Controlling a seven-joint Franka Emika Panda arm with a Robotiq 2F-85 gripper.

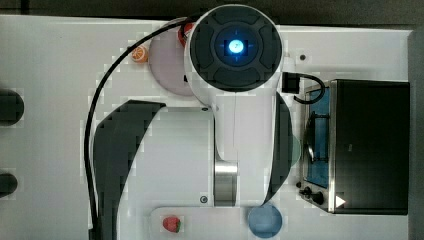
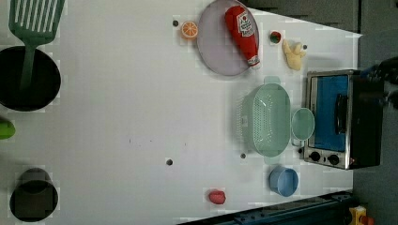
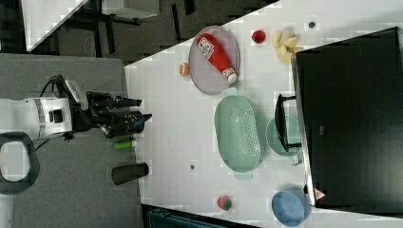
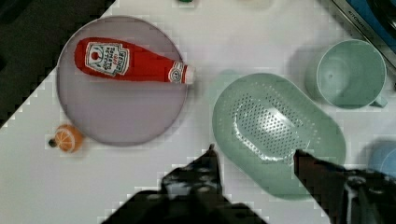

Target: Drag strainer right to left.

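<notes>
The strainer (image 2: pixel 267 119) is a pale mint-green oval colander with small holes. It lies on the white table beside the toaster oven, and I also see the strainer (image 3: pixel 237 133) in the right view. In the wrist view the strainer (image 4: pixel 275 121) sits just beyond my gripper (image 4: pixel 256 151). The two dark fingers stand apart with nothing between them, hovering over the strainer's near rim. The right view shows my gripper (image 3: pixel 142 109) well off the table surface, apart from the strainer. My arm (image 1: pixel 235 100) covers the strainer in the top view.
A mint-green mug (image 2: pixel 302 123) stands between the strainer and the toaster oven (image 2: pixel 338 117). A lilac plate (image 2: pixel 216 56) with a ketchup bottle (image 2: pixel 243 33) lies close to one end of the strainer. A blue bowl (image 2: pixel 283 181), a strawberry (image 2: pixel 217 197) and an orange slice (image 2: pixel 189 29) are nearby.
</notes>
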